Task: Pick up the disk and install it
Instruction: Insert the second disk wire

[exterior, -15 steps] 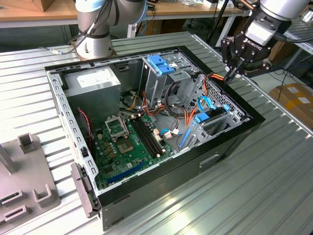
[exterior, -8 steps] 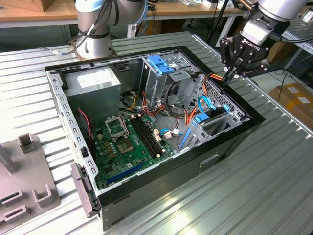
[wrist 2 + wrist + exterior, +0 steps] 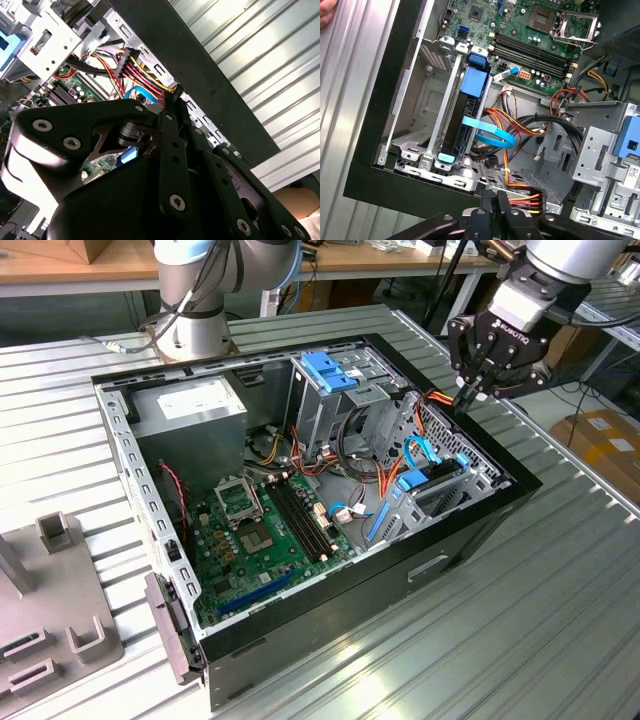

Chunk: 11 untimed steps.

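The disk stands on edge in a metal bay at the corner of the open computer case, with light-blue rails along its edges. In the exterior view the disk sits low at the case's right end. My gripper hangs above the case's right wall, a little behind the disk's bay, with its fingers nearly shut on some thin cables. Its tips hold a bundle of red, yellow and black cables. In the second wrist view the gripper points at the same cable plug.
A blue flat cable loops beside the disk. Inside the case are the motherboard, a grey power-supply box and a metal drive cage with a blue bracket. A grey fixture sits on the exterior view's left.
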Each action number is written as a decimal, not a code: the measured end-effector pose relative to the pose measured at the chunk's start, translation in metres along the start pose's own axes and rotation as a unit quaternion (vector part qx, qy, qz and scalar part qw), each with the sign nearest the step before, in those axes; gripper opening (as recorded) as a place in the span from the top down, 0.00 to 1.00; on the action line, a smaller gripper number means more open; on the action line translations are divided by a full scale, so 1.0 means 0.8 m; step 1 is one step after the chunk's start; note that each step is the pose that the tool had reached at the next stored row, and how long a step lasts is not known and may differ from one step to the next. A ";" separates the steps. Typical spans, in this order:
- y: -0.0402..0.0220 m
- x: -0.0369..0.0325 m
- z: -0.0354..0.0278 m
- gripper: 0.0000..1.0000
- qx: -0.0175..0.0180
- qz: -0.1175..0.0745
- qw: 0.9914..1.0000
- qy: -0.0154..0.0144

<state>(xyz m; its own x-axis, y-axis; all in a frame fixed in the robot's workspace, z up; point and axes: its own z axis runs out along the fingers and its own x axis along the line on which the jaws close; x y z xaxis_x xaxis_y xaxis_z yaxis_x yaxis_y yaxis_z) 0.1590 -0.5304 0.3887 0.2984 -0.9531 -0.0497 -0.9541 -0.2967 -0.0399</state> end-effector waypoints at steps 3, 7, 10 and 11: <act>0.0004 -0.0001 0.0002 0.84 0.001 0.026 1.000 0.001; 0.0004 0.0000 0.0008 0.84 0.003 0.063 0.998 0.003; 0.0009 -0.0001 0.0011 0.84 0.004 0.089 0.996 0.004; 0.0009 -0.0002 0.0011 0.84 0.004 0.089 0.996 0.004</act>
<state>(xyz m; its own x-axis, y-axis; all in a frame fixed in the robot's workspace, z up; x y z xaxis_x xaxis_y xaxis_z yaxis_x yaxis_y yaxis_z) 0.1584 -0.5304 0.3878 0.1234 -0.9911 -0.0495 -0.9918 -0.1215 -0.0400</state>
